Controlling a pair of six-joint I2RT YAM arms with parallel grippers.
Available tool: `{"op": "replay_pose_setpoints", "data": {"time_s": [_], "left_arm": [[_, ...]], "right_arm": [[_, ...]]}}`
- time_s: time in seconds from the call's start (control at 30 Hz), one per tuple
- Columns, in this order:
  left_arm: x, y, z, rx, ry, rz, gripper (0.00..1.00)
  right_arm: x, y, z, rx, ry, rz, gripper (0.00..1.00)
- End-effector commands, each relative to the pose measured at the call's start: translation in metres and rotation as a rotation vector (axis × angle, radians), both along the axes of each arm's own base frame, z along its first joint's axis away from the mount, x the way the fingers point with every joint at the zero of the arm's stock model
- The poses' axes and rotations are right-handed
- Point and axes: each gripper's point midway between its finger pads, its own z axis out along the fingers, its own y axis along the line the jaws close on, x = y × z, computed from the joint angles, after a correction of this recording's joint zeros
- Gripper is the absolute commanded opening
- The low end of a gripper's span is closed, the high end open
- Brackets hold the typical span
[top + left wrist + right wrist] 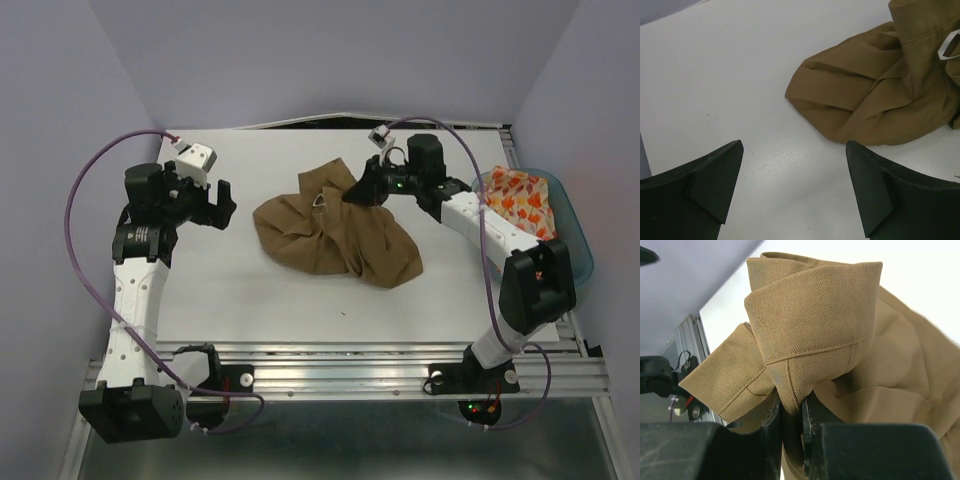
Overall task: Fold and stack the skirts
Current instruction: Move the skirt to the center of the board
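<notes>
My right gripper [790,412] pinches the tan skirt [335,235] at its far edge; my left gripper [218,205], spread, should take the near-left edge; then stretch flat.

Left arm [137,290] and right arm [478,222] — white links, black joints, looping purple cables [72,215]; left gripper [794,150] matte black.

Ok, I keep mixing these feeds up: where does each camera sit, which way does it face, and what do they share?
Top external: above and behind the robot, looking down on the table; left arm, right arm, left tool, right tool show.
Left wrist: on the left arm, looking past its open tool at the tan-brown skirt.
Right wrist: on the right arm, close on its tool pinching that skirt's folded band.
Shared: all three show the tan-brown skirt.
</notes>
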Motion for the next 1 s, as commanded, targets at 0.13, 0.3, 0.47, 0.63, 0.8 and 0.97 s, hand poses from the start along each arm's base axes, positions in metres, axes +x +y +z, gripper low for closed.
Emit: {"op": "replay_pose_setpoints", "data": {"time_s": [0.13,0.3,0.47,0.63,0.8,0.97], "left_arm": [[-0.006,-0.016,-0.039,0.060,0.027,-0.164,0.91],[-0.003,-0.046,-0.055,0.047,0.062,-0.253,0.90],[0.010,-0.069,-0.076,0.042,0.117,-0.278,0.87],[0.024,-0.094,-0.091,-0.135,0.218,-0.290,0.79],[0.030,-0.104,-0.082,-0.274,0.247,-0.292,0.77],[0.043,-0.078,-0.063,-0.334,0.220,-0.179,0.84]], "right_arm": [[-0.017,-0.003,-0.044,0.006,0.093,0.026,0.68],[-0.030,-0.026,-0.055,-0.094,0.127,-0.034,1.00],[-0.024,-0.057,-0.047,-0.200,0.069,-0.113,0.98],[-0.047,-0.055,-0.035,-0.237,0.043,-0.040,0.82],[-0.080,-0.016,-0.039,-0.254,0.031,0.095,0.79],[-0.102,0.049,-0.073,-0.468,-0.108,0.129,0.76]]}}
